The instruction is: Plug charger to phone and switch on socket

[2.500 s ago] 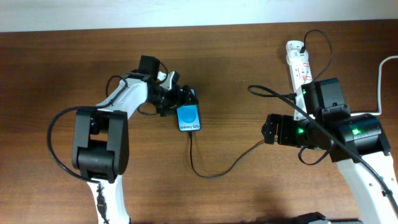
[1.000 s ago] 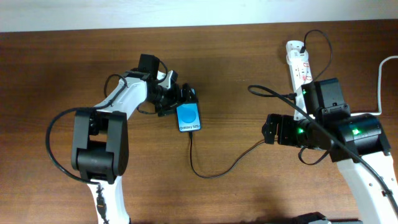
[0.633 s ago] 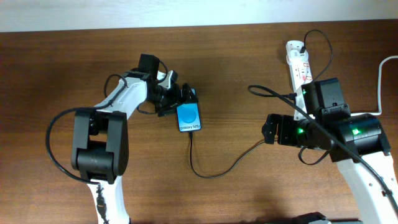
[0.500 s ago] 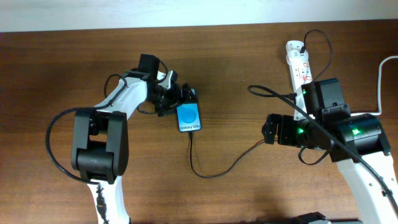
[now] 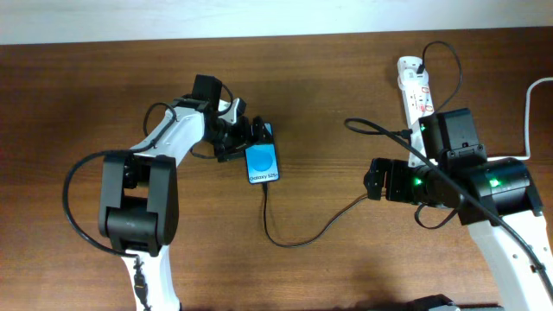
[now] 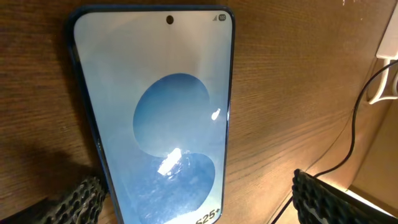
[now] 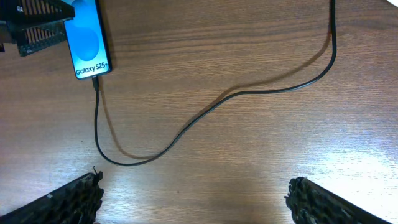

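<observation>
The phone [image 5: 262, 162] lies flat on the wooden table, its blue screen up and its "Galaxy S25+" end toward me. My left gripper [image 5: 251, 140] is open at its far end. In the left wrist view the phone [image 6: 168, 124] lies between the open fingers, the left fingertip [image 6: 81, 199] close to its edge and the right one well clear. The charger [image 5: 289, 244], a thin black cable, meets the phone's lower end [image 7: 94, 79] and loops right. My right gripper [image 5: 380, 181] hangs open over bare wood. The socket [image 5: 416, 86] lies at the back right, partly under the right arm.
A thick white cord [image 5: 529, 104] runs off the right edge behind the right arm. The black cable's slack [image 7: 249, 93] crosses the table between the two arms. A pale wall edge borders the table's far side.
</observation>
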Controlling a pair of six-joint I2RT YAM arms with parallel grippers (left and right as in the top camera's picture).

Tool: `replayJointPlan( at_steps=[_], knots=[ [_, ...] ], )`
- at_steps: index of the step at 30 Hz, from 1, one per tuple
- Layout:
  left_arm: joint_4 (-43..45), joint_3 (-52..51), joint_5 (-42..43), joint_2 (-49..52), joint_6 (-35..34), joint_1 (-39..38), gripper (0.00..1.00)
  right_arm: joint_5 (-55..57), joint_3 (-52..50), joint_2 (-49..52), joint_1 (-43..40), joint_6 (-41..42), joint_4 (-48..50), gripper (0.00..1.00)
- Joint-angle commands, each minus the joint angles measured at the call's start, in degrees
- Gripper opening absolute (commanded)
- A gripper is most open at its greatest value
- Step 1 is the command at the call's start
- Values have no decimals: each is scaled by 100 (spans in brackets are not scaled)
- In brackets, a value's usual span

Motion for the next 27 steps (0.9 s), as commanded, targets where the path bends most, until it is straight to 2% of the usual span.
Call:
replayJointPlan(
  at_steps=[1, 6, 11, 20, 21, 23, 26, 27],
  knots=[
    [-85, -142, -774, 210, -61, 33, 99, 55, 96, 0, -42, -42, -2, 98],
    [-92, -127, -772, 208, -59, 72, 99, 55, 96, 0, -42, -42, -2, 98],
    [-487, 2, -809, -63, 31, 254, 99, 57, 96, 0, -42, -44, -2, 98],
    [-2299, 4, -2859, -2009, 160, 352, 99, 332, 96, 0, -39, -42, 0, 99],
    [-2527, 4, -3010, -2293, 160, 352, 99, 332, 96, 0, -42, -42, -2, 97],
    [-2896, 4, -3235, -2750, 160, 352, 100, 332, 96, 0, -39, -42, 0, 82],
    [-3425, 2, -3473, -3447, 160, 352, 100, 337, 96, 0, -42, -42, 0, 43],
    [-3556, 2, -3534, -3672, 160, 352, 100, 334, 96, 7, -42, -42, -2, 33]
  ],
)
